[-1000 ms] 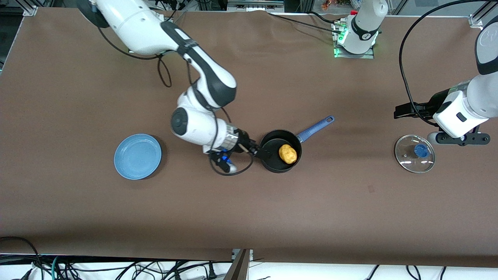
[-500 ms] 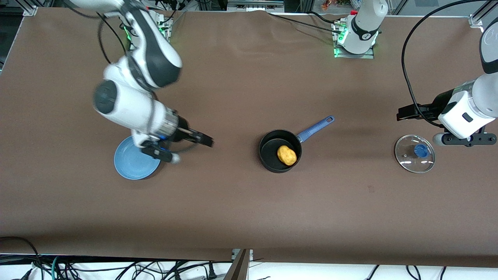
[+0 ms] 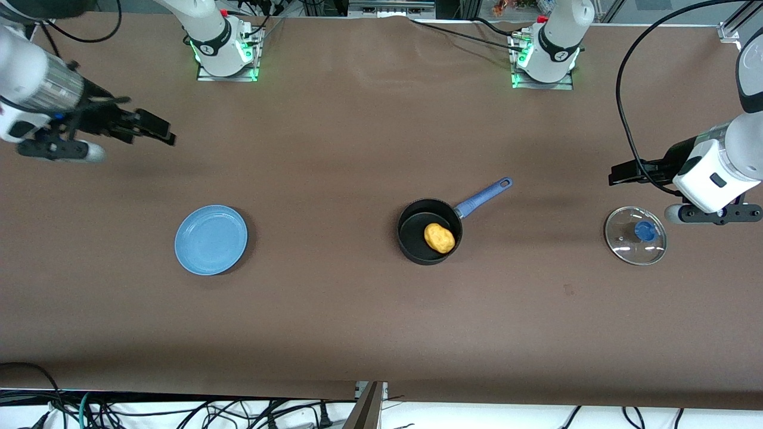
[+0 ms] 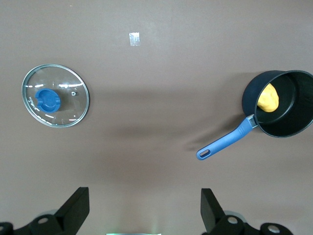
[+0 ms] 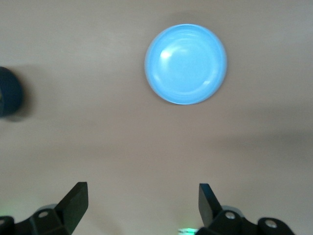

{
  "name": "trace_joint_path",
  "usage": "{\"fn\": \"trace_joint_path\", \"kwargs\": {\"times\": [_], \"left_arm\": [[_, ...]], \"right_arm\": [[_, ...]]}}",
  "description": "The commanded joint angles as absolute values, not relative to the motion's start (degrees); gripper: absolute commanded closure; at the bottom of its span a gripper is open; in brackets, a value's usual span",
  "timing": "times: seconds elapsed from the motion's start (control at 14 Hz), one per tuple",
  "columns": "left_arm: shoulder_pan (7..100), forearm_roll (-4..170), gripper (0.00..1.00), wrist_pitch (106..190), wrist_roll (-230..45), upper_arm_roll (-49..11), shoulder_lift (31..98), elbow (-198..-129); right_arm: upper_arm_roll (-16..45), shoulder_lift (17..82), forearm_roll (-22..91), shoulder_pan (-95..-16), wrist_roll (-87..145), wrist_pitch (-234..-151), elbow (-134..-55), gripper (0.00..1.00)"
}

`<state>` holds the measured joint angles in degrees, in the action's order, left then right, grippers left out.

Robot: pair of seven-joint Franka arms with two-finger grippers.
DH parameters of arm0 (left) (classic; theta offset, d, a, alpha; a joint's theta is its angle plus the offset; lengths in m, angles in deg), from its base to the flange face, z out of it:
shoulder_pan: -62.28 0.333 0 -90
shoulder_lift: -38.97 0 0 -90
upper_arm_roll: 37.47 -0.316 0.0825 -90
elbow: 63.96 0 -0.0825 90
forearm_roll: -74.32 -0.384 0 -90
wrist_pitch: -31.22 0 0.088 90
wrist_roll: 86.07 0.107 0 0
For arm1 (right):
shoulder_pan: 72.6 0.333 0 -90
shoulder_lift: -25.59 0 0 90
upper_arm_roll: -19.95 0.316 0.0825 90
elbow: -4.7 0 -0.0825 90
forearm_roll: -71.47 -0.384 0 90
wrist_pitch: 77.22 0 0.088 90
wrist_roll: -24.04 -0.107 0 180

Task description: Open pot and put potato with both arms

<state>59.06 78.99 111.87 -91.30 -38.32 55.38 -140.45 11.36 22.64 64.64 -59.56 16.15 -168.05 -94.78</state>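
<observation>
The pot [image 3: 429,239] holds the potato [image 3: 439,237], lid [image 3: 635,235] off beside the wide left pincer [image 3: 623,173]; right pincer [image 3: 152,128] also wide, over bare desk [image 3: 357,137].

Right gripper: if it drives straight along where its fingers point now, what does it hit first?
Probably the bare table top: the right gripper, open, has only bare table ahead of its fingers. Depth and how steeply it aims unclear.
</observation>
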Motion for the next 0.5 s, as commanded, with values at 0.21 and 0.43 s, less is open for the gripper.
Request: {"fn": "trace_joint_path", "kwargs": {"times": [0.21, 0.43], "left_arm": [[58.8, 77.7, 0.0, 113.6, -91.9, -38.3, 55.5, -139.2], [58.9, 77.8, 0.0, 114.2, -91.9, -38.3, 54.5, -140.1]], "right_arm": [[15.1, 24.4, 70.2, -63.4, 22.4, -164.5, -87.5, 0.0], [15.6, 26.4, 72.3, -63.0, 22.5, -163.7, -84.9, 0.0]]}}
